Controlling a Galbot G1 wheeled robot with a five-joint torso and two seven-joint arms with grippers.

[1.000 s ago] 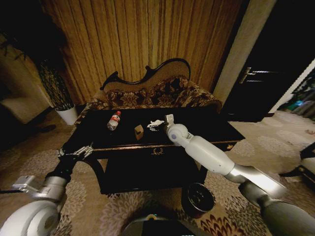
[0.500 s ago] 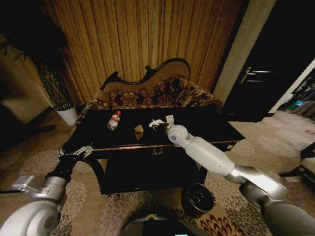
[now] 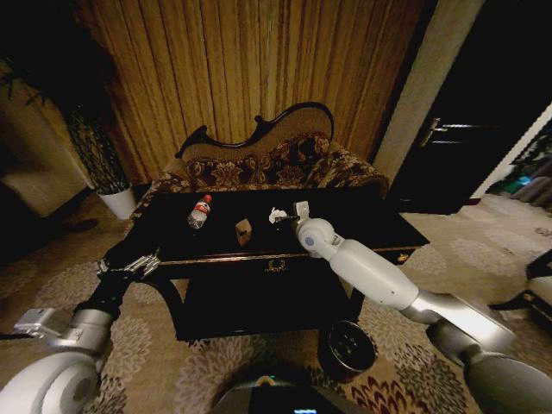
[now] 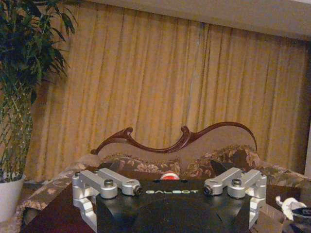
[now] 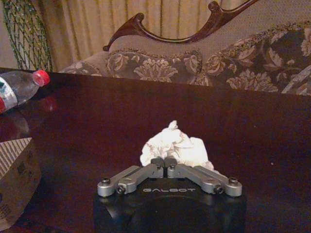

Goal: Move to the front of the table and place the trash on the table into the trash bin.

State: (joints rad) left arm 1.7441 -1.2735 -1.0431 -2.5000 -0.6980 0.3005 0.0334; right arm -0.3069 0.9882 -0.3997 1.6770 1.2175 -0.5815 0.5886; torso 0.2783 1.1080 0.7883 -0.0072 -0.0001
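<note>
On the glossy black table (image 3: 362, 216) lie a clear bottle with a red cap (image 3: 199, 211), a small brown box (image 3: 244, 231) and a crumpled white tissue (image 3: 278, 214). My right gripper (image 3: 287, 218) reaches over the table's middle. In the right wrist view its fingertips are shut together (image 5: 164, 162) on the tissue's near edge (image 5: 172, 144), with the bottle (image 5: 19, 87) and box (image 5: 17, 177) off to one side. By the table's front left corner, my left gripper (image 3: 129, 263) stands open (image 4: 170, 185) and holds nothing. The dark round trash bin (image 3: 348, 348) sits on the carpet under my right arm.
A floral sofa with a curved dark frame (image 3: 276, 159) stands right behind the table, against gold curtains. A plant in a white pot (image 3: 118, 201) is at the back left. A dark door (image 3: 448, 138) is at the right. Patterned carpet surrounds the table.
My right gripper and the tissue have shifted slightly to the right and away from me. The left gripper has barely moved.
</note>
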